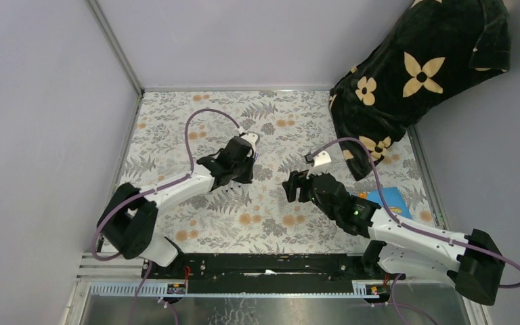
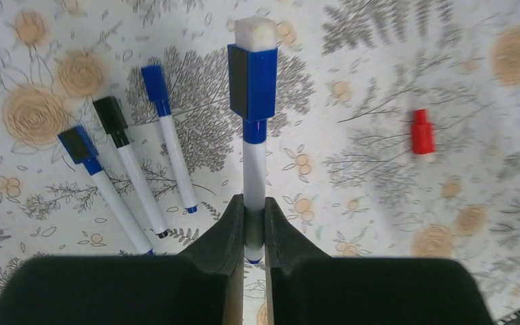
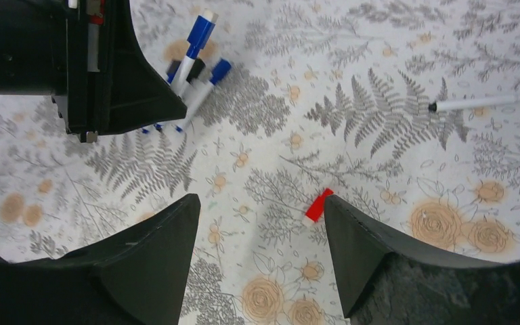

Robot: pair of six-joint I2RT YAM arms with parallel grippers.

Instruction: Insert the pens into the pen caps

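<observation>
Gripping a white pen [image 2: 254, 162] by its lower barrel, the left gripper [image 2: 254, 211] is clamped narrow. The pen's far end is seated in a blue cap [image 2: 252, 84]. At 9 o'clock of it, three pens [image 2: 135, 183] lie on the floral cloth [image 2: 352, 203], each seated in its own cap: two blue, one black. A red cap [image 3: 317, 206] lies by itself at 3 o'clock. The right gripper [image 3: 261, 200] hangs above the red cap, fingers spread wide, gripping nothing. A bare pen [image 3: 477, 103] lies at 2 o'clock of the red cap, dark tip exposed.
</observation>
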